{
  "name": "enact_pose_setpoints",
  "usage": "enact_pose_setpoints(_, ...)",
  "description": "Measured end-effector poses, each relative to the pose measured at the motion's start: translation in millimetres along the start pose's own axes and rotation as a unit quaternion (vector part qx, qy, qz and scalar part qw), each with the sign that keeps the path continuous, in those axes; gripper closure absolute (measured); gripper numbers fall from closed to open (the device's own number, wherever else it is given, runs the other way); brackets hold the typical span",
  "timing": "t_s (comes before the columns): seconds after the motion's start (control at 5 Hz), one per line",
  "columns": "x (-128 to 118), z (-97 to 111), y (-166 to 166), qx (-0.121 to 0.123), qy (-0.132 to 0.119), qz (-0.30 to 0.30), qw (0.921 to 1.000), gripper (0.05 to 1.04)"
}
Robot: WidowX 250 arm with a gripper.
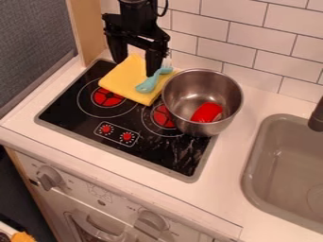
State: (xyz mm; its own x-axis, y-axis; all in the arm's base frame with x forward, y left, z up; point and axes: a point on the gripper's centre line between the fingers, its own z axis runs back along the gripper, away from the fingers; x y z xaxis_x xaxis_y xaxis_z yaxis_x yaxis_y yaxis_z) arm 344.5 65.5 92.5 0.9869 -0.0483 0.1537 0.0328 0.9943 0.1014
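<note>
- Over the yellow cloth [120,79], end effector [135,68] released, with fingers spread wide and nothing between them.
- On the cloth, close by the right-hand finger, blue utensil [148,85] lying aslant; cannot tell whether touching that finger.
- Beneath the cloth, black stove [75,124] with red-centred burners and two red knobs.
- Beside the cloth, upright on the stove's right part, metal pot [228,101] with red object [207,112] inside, at the bottom.
- Around the stove, white surface [217,182].
- Farther right, grey sink [253,163] set into the surface.
- Behind, white tiled wall [240,29].
</note>
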Motion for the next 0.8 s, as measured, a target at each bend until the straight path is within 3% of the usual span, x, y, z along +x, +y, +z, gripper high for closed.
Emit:
enact_pose_setpoints(0.2,-3.6,-9.8,-3.9,-0.006,0.015,-0.003,0.9999,0.082)
enact_pose_setpoints(0.4,-2.1,-9.6,-38.1,-0.022,0.014,-0.059,0.9979,0.082)
enact_pose_setpoints(0.6,2.0,2.9,-79.3,-0.021,-0.005,-0.137,0.9904,0.082)
enact_pose_setpoints(0.8,1.8,3.0,-105.6,-0.019,-0.001,-0.183,0.9829,0.082)
